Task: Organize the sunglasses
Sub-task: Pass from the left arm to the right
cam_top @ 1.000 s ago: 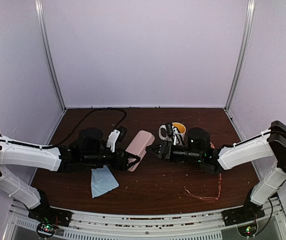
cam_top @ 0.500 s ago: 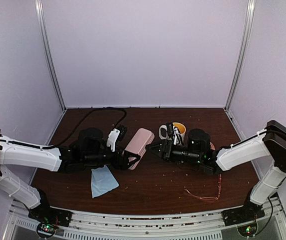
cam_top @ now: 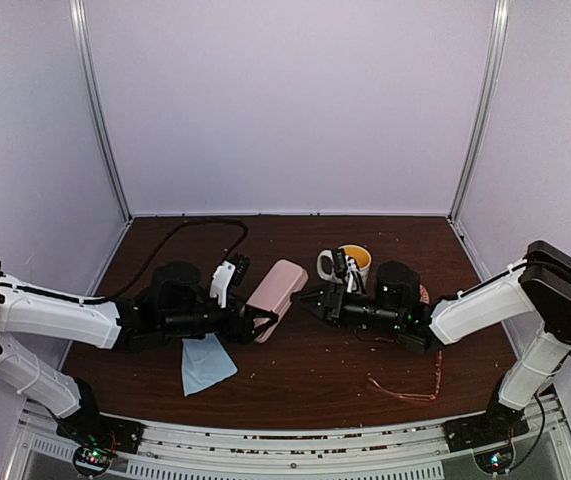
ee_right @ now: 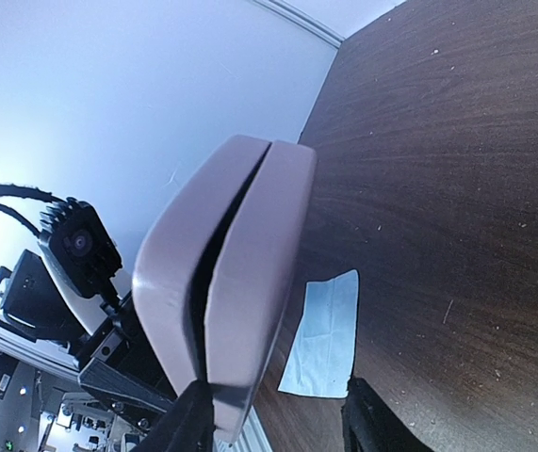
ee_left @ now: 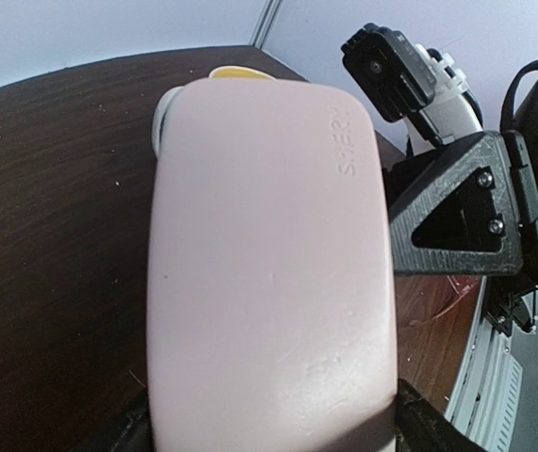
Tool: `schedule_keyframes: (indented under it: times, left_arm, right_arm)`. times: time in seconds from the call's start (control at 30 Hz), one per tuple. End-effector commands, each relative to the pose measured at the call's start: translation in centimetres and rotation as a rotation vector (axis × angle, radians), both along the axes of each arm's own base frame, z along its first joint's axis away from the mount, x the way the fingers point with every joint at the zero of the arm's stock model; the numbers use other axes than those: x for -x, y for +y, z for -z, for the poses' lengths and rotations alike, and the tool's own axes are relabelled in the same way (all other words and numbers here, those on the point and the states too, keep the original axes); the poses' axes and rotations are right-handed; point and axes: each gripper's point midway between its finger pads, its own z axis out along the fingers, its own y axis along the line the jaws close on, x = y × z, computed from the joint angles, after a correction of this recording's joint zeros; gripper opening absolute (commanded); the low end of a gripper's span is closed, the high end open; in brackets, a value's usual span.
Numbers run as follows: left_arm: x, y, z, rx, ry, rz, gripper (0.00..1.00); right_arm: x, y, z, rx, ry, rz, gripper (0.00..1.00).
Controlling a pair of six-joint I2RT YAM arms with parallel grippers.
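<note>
The sunglasses [cam_top: 407, 386], thin reddish wire frames, lie on the table at the front right, away from both grippers. My left gripper [cam_top: 263, 323] is shut on the near end of the pink oblong case [cam_top: 276, 289] and holds it tilted above the table. In the left wrist view the case [ee_left: 269, 245] fills the frame between my fingers [ee_left: 417, 426]. My right gripper [cam_top: 308, 302] is open at the case's right side. In the right wrist view [ee_right: 273, 416] the case [ee_right: 236, 273] shows a narrow gap along its seam, and its lower end is by one finger [ee_right: 191, 419].
A light blue cloth [cam_top: 205, 362] lies flat on the table under my left arm; it also shows in the right wrist view [ee_right: 330, 331]. A white mug with a yellow inside [cam_top: 351, 262] stands behind my right gripper. A black cable [cam_top: 180, 232] loops at the back left.
My left arm has stayed almost still with the case. My right gripper has stayed open at the case's right side, with only small shifts.
</note>
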Motion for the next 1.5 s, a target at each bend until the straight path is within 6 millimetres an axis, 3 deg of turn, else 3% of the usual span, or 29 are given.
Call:
schedule_keyframes:
  times: [0.0,0.7,0.97,1.3,1.4,1.47]
  left_arm:
    - [3.5,-2.6,-8.2,0.250,-0.154,0.188,0.29]
    - [3.7,-4.6,-6.0,0.078,-0.192,0.217,0.28]
    - [3.5,-4.4,-5.9,0.078,-0.182,0.196,0.28]
    - [1.8,-3.2,-5.0,0.065,-0.092,0.085,0.26]
    - [1.5,-3.4,-4.4,0.004,-0.092,0.085,0.33]
    - [1.3,-3.8,-3.6,-0.067,-0.093,0.103,0.37]
  right_arm:
    - [-1.9,-1.7,2.9,0.049,0.066,0.120,0.46]
    - [-2.4,-0.3,1.5,-0.017,0.100,0.095,0.46]
    - [-2.5,-0.3,1.3,-0.033,0.103,0.103,0.41]
    - [-2.4,-0.9,1.6,-0.017,0.082,0.107,0.08]
    - [-2.4,-0.9,1.3,-0.014,0.087,0.109,0.00]
    - [-2.5,-0.9,1.0,-0.017,0.085,0.109,0.00]
